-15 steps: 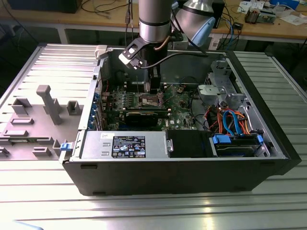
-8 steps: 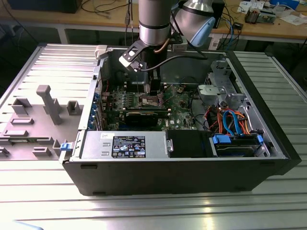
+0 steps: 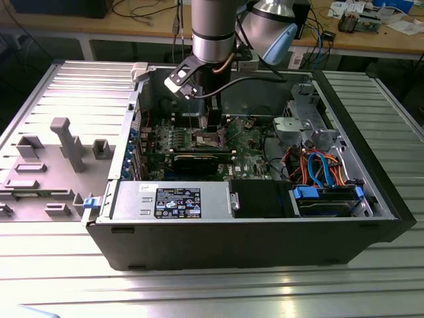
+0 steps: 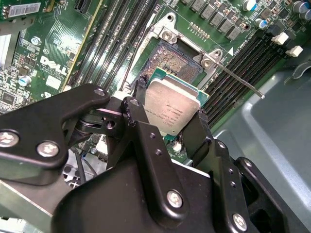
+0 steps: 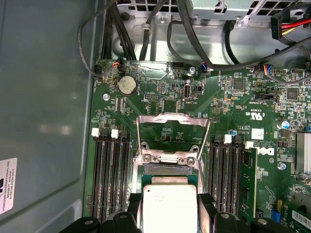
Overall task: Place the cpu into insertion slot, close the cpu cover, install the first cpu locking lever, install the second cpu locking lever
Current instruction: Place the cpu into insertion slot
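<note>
End effector (image 4: 168, 122): clenched on the cpu (image 4: 173, 103), gripped at opposite edges.
Relation: the insertion slot (image 4: 181, 60) is seen just beyond the held cpu.
cpu cover (image 5: 173, 132): raised open.

Above the insertion slot (image 4: 177, 60) the way is open: its contact field lies bare beneath the cpu (image 4: 172, 104) clamped in the hand (image 4: 167, 114). The cpu cover (image 5: 173, 115) stands raised at one edge, memory slots (image 5: 109, 165) flank two sides, and a lever (image 4: 238, 79) juts over one bank. At the exterior view's right, a drive cage (image 3: 301, 126) and cables (image 3: 318, 169) crowd the case (image 3: 232, 245).
</note>
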Controlling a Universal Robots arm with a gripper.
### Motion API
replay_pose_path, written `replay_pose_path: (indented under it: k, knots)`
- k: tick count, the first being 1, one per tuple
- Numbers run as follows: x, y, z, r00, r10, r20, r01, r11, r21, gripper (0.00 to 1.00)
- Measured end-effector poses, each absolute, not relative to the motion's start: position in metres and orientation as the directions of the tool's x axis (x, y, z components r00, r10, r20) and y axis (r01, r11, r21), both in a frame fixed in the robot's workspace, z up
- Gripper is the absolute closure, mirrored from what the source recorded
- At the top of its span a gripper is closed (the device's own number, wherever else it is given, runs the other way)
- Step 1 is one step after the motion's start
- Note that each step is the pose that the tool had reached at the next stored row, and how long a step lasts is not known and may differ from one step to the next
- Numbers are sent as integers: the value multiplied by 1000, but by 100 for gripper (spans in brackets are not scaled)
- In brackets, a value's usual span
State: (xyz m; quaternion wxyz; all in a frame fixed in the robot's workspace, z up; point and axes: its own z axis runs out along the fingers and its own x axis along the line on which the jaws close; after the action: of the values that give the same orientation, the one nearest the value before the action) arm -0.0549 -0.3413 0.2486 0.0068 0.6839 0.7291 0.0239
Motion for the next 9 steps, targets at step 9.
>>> replay_pose_path:
  k: [9]
  knots:
    - [-56, -341, 242, -61, 998, 23, 997, 60, 44, 45]
